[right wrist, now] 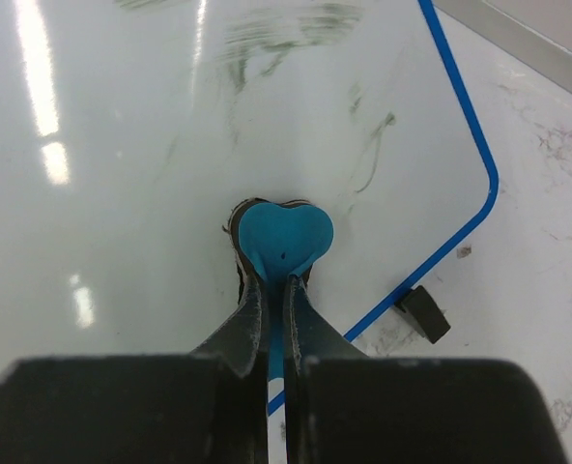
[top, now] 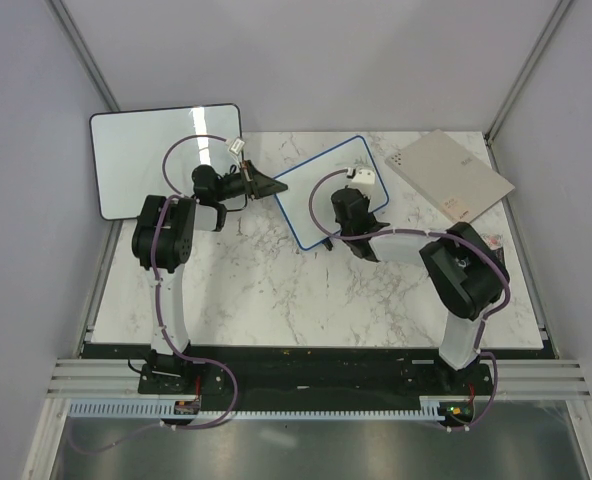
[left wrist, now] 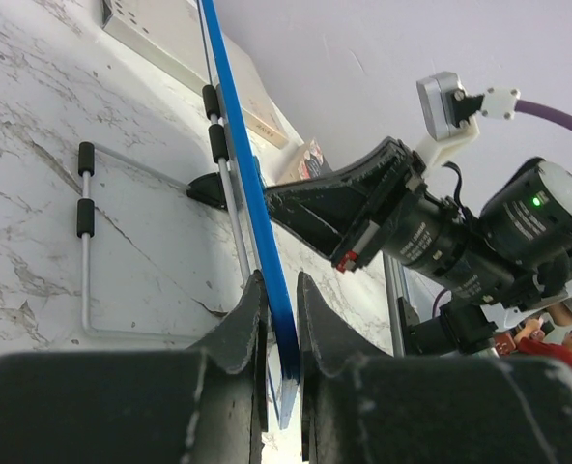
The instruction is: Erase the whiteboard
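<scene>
The small blue-framed whiteboard (top: 311,190) lies tilted in the middle of the marble table. My left gripper (top: 263,186) is shut on its left frame edge; in the left wrist view the blue frame (left wrist: 249,184) runs between the fingers of the gripper (left wrist: 278,286). My right gripper (top: 346,207) is over the board, shut on a blue heart-shaped eraser (right wrist: 284,237) that is pressed on the white surface (right wrist: 122,145). Faint green smears (right wrist: 276,34) show on the board beyond the eraser. One black foot (right wrist: 423,312) sticks out at the board's corner.
A larger black-framed whiteboard (top: 161,155) leans at the back left. A flat beige panel (top: 451,172) lies at the back right, also in the left wrist view (left wrist: 170,43). A wire stand (left wrist: 88,242) shows under the blue board. Grey walls enclose the table.
</scene>
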{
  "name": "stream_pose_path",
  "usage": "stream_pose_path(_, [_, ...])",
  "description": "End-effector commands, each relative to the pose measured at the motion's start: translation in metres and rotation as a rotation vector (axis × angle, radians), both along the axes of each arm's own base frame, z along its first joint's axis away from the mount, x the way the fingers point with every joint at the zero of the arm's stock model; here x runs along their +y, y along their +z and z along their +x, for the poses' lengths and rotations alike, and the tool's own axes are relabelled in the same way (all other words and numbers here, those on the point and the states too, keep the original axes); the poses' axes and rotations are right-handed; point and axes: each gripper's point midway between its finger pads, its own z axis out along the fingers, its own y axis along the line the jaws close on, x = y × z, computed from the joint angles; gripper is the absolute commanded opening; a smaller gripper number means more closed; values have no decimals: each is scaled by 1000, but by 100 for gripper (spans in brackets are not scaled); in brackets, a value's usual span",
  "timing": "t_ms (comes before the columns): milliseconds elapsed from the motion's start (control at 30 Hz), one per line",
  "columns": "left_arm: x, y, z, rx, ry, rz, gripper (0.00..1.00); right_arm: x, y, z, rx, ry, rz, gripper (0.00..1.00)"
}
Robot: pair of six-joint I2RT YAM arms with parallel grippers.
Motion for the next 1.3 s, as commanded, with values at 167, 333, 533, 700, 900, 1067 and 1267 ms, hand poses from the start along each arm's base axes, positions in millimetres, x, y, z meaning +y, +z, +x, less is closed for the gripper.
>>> stream_pose_path(167, [-28,38,-68,-406,-295,20,2,-68,-3,26,20,-130,-33,0])
stream_pose_path(333, [-28,37,-69,-403,-297,21,2,-90,14,40,-29,-191,-26,0])
stream_pose_path(533, [-27,37,-68,-403,-295,21,2,-61,28,58,-36,-30,41,0])
stream_pose_path(700, [-27,37,-70,-406,-296,21,2,-18,42,59,-58,166,109,0])
stream_pose_path(900, [-28,38,-70,-407,-296,20,2,52,46,47,-65,347,77,0])
stream_pose_path(1067, [-27,37,-70,-404,-295,21,2,98,38,45,-58,424,26,0])
stream_pose_path(1267, [-28,37,-72,-404,-296,21,2,67,37,60,-52,247,-31,0])
